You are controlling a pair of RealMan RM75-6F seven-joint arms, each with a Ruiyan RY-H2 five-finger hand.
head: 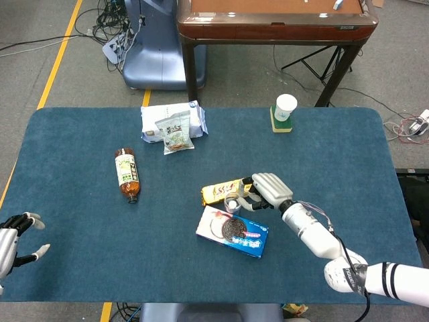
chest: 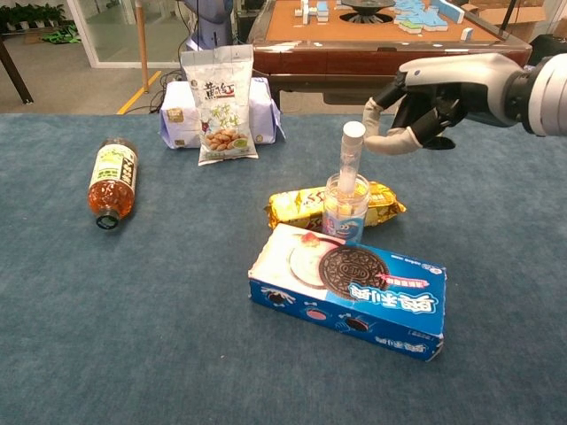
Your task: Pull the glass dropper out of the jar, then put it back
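So the dropper (chest: 349, 159) is standing pretty much upright in the jar (chest: 345, 208), white bulb end sticking up above the rim. Jar sits roughly mid-table, touching the far edge of the Oreo box (chest: 351, 289) and right in front of a yellow snack pack (chest: 306, 205).

Right hand (chest: 425, 93) is up at about 2 o'clock from the jar, level with the dropper's top. Fingers are curled in, thumb poking out toward the dropper's bulb, and there looks to be a small gap between them in the chest view. From the head view I honestly can't tell if it's touching, the hand (head: 266, 191) crowds right over the jar there. Nothing in its grasp as far as I can see.

Left hand (head: 13, 240) is way off at the table's near left edge, fingers spread, holding nothing.

Other stuff: tea bottle (chest: 112, 180) lying on its side at 9 o'clock from the jar, nut bag (chest: 219, 104) propped against a white pack (chest: 181, 118) at around 11, and a paper cup (head: 285, 108) on a green block at the far edge, about 1 o'clock.
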